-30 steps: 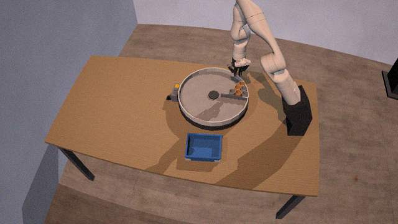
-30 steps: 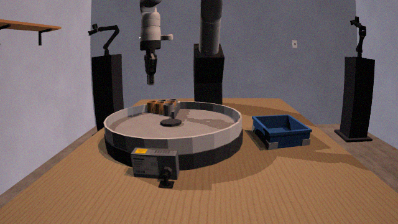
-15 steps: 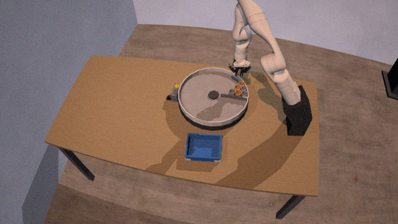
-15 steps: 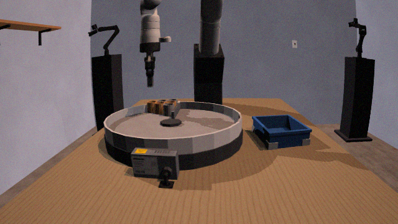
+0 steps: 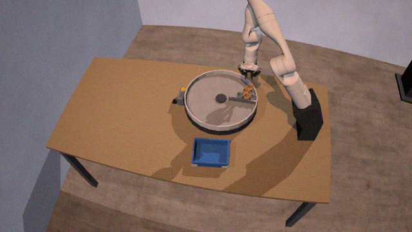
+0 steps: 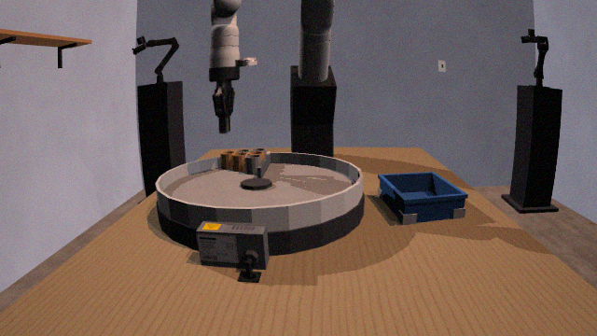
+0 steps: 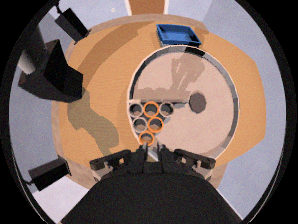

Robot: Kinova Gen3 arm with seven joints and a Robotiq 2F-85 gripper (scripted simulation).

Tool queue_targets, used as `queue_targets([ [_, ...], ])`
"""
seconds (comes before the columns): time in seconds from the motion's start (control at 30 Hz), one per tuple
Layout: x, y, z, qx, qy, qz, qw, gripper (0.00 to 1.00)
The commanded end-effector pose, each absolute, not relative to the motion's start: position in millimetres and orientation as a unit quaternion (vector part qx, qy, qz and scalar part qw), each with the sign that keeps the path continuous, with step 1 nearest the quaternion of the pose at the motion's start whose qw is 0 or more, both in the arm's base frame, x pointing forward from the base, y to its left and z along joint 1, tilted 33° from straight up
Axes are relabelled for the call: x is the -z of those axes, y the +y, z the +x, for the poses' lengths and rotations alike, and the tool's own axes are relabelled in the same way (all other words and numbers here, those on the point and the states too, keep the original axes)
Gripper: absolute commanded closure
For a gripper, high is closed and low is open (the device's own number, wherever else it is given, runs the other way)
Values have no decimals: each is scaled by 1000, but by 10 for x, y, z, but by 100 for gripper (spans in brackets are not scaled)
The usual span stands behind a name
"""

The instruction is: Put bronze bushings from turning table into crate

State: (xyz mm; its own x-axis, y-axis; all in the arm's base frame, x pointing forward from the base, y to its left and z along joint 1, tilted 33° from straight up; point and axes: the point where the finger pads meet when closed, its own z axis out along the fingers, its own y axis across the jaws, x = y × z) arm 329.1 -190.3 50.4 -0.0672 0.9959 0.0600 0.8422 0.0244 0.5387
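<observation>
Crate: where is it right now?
In the top view the blue crate sits on the wooden table, just below the turning table; in the exterior view it is right of it, apart from it.
</observation>
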Motion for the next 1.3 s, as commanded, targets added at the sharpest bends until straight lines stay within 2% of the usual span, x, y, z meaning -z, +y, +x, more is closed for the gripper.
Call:
queue_targets([
  [0.0,-487,-1894,3283,-227,693,663,168,81],
  [1.27,-489,-1895,3283,-227,693,663,169,82],
])
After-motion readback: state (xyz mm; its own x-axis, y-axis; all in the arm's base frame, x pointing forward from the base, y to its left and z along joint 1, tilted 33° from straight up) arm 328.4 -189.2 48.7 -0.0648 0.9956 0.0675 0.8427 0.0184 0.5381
